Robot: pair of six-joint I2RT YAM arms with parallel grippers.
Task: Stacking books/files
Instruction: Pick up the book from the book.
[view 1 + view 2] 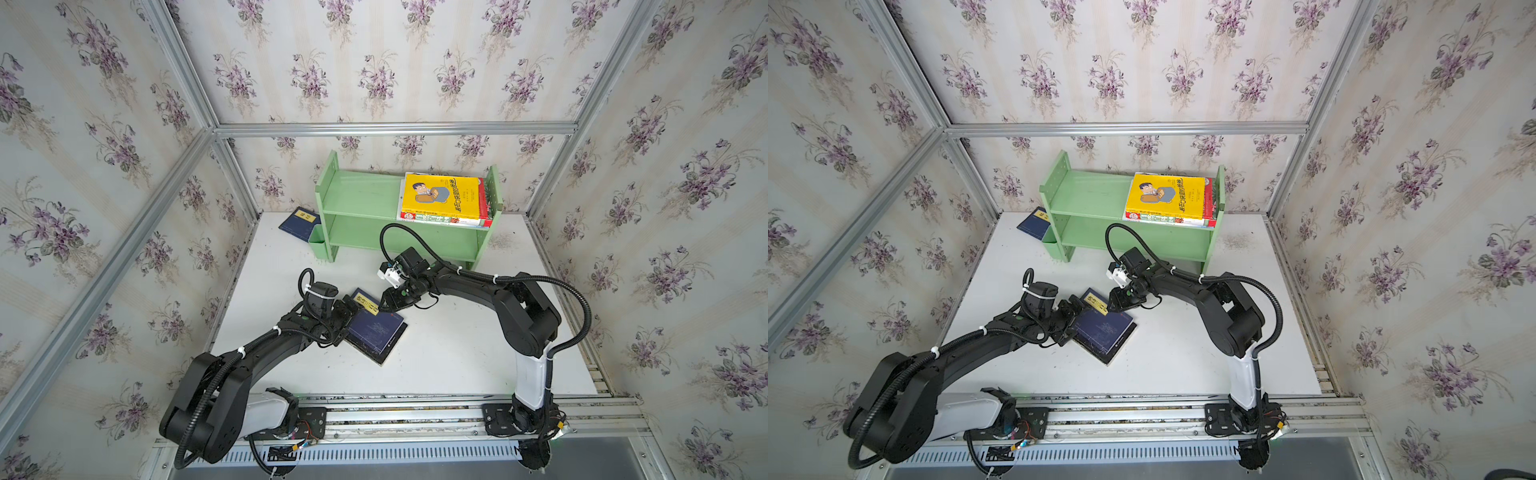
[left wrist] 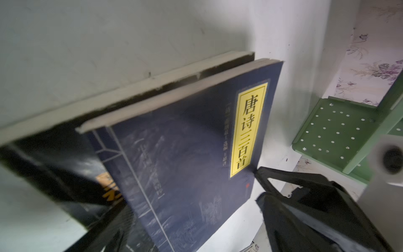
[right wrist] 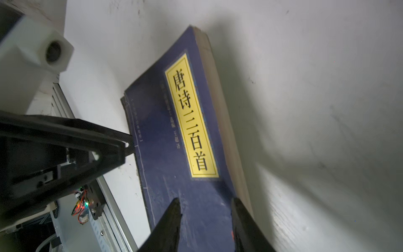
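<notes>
The navy book (image 1: 376,328) with the yellow label (image 3: 192,117) lies flat mid-surface on top of a black book (image 2: 54,163) with an orange title, slightly offset from it. In both top views its long axis runs from about 10 o'clock to 4 o'clock, page edge facing the green shelf (image 1: 361,199).

The right hand (image 3: 205,220) is at the book's 1 o'clock side, its fingers narrowed and bracketing the page edge, one over the cover and one outside it; whether they pinch yet cannot be told. The left hand (image 1: 348,318) stands wide at the 9 o'clock side, one fingertip against the spine edge.

The shelf stands at 12 o'clock, with the yellow cartoon-man book (image 1: 440,195) on top at its 3 o'clock end. The right hand is the nearer to it. The surface (image 1: 457,353) from 3 to 6 o'clock is open room. A lift by one edge would probably let the paperback sag.
</notes>
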